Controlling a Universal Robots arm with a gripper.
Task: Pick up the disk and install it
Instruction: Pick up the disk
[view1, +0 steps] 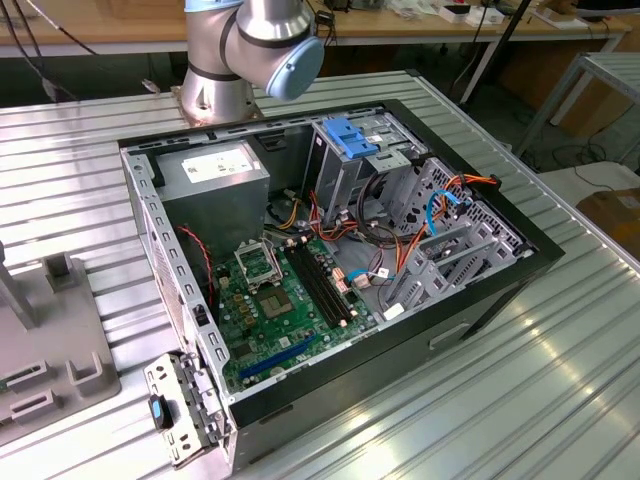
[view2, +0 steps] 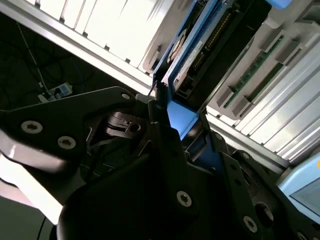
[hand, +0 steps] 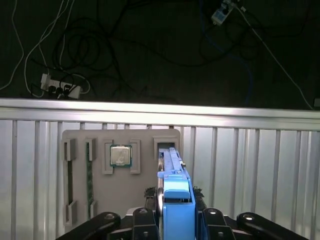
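**Operator:** Which step is in hand?

**Technician:** Pick-up, judging by the tool. The gripper (hand: 178, 222) is closed narrow on the disk (hand: 172, 170). In the second wrist view a finger (view2: 161, 120) lies against the blue rail. The disk hangs on edge in the gripper, lifted clear of the end slot of the fixture tray (hand: 145, 185).

**Operator:** What does the next move call for?

**Technician:** In my judgement, a carry to the drive bay, then a straight push in. Any tilt could bind the rails.

**Operator:** What else is on the tray?

**Technician:** A processor chip (hand: 120, 155) sits beside the disk's slot. Two memory sticks (hand: 89, 175) lie at the tray's opposite end.

**Operator:** And the surface and the room?

**Technician:** The tray rests on a ribbed aluminium table (hand: 250, 165). Towards the exterior view's right of the tray, on the same table, stands the open computer case (view1: 470, 320) with its drive bay (view1: 345, 170). Past the table edge beyond the tray lies a dark floor with loose cables (hand: 100, 45) and a power strip (hand: 60, 86).
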